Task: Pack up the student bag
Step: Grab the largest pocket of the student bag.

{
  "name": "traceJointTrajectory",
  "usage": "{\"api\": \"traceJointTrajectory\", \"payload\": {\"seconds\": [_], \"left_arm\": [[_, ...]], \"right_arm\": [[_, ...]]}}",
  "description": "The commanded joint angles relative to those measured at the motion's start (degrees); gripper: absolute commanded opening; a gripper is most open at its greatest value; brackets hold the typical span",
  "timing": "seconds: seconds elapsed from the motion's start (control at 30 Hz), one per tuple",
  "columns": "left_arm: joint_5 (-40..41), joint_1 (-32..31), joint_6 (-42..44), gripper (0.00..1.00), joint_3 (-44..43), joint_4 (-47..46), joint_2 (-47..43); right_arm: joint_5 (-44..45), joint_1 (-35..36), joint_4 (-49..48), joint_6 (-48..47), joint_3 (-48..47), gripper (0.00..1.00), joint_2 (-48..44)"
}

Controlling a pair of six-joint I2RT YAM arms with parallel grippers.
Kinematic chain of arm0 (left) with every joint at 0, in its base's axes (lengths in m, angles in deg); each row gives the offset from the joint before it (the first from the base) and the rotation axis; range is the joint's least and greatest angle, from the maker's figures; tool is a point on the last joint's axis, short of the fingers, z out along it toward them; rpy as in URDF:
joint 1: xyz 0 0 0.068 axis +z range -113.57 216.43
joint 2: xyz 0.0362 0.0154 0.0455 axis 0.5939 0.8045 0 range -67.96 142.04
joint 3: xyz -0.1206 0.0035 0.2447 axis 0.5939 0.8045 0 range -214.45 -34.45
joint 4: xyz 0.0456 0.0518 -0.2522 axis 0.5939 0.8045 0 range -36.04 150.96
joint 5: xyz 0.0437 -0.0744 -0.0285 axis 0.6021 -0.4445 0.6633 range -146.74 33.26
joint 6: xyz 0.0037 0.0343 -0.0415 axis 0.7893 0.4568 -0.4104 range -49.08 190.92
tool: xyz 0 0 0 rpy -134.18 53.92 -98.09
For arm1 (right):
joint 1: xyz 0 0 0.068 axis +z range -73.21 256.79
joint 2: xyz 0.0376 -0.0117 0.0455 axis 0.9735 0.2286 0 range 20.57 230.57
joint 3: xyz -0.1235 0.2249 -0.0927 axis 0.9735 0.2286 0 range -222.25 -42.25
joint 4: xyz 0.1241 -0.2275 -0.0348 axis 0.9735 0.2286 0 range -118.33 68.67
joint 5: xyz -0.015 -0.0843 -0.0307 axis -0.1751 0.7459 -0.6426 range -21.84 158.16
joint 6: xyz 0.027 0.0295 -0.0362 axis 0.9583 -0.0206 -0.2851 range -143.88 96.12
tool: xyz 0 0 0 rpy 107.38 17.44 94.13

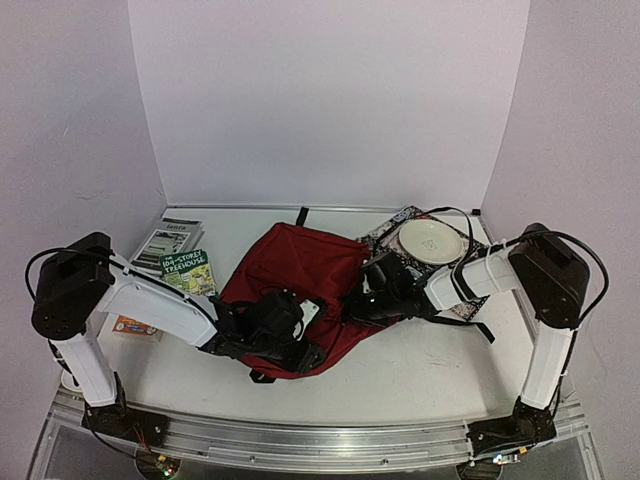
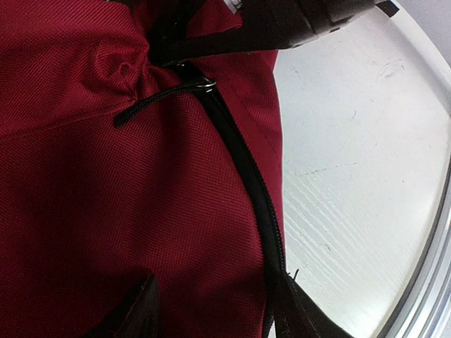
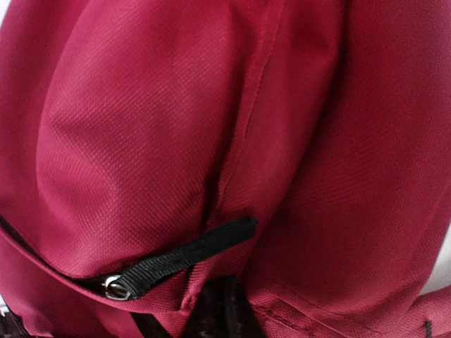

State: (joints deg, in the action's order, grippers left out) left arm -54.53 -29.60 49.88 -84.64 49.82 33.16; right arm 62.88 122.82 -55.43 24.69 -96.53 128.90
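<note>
Step in hand: by my read, opening up. The books and plate lie outside the student bag (image 1: 305, 265), and both arms are down on it.
Left gripper (image 2: 215, 313): at 6 o'clock of the bag, jaws spread wide and straddling the fabric, clamping nothing that I can see.
Zipper (image 2: 246, 169): black coil, teeth meshed along the whole stretch in view, curving down the bag's edge next to the bare table (image 2: 352, 176).
Pull tab (image 2: 151, 104): flat black webbing on a small metal ring, lying loose at the zipper's top end.
Next move: I judge it calls for a pinch on that thin, floppy tab and a pull along the curve, with the cloth held taut so it doesn't bunch.
Bag fabric: dark red woven cloth, soft, slumped and puckered; it sits mid-table.
Right gripper (image 1: 378, 292): at 3 o'clock of the bag, pressed close into the cloth; whether it is clamped or not, I can't tell.
Webbing tab (image 3: 187, 257): in the right wrist view, a second black strip with a ring, lying across a fold.
Green book (image 1: 186, 268): glossy paperback at 9 o'clock of the bag.
Booklet (image 1: 166, 240): thin printed paper, just beyond the book.
Plate (image 1: 432, 240): round, pale and smooth at 2 o'clock, resting on a black-and-white patterned sheet (image 1: 385, 232).
</note>
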Motion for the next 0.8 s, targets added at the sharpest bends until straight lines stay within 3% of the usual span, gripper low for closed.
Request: {"api": "traceJointTrajectory", "payload": {"seconds": [0.0,0.3,0.6,0.77], "left_arm": [[1.6,-0.6,0.7,0.58,-0.9,-2.3,-3.7],[2.5,2.4,3.3,0.62,-4.9,-0.1,-4.3],[-8.8,8.9,5.5,0.63,-9.7,0.4,-2.1],[-15.2,10.9,11.2,0.63,-12.5,0.4,0.8]], "right_arm": [[-2.9,0.1,-0.7,-0.8,-0.6,0.0,-1.6],[-4.7,0.2,-1.3,-2.1,1.6,0.0,-8.7],[-5.3,0.2,-1.8,-3.0,2.3,0.0,-10.5],[-5.7,0.2,-1.8,-3.1,2.1,0.0,-10.3]]}}
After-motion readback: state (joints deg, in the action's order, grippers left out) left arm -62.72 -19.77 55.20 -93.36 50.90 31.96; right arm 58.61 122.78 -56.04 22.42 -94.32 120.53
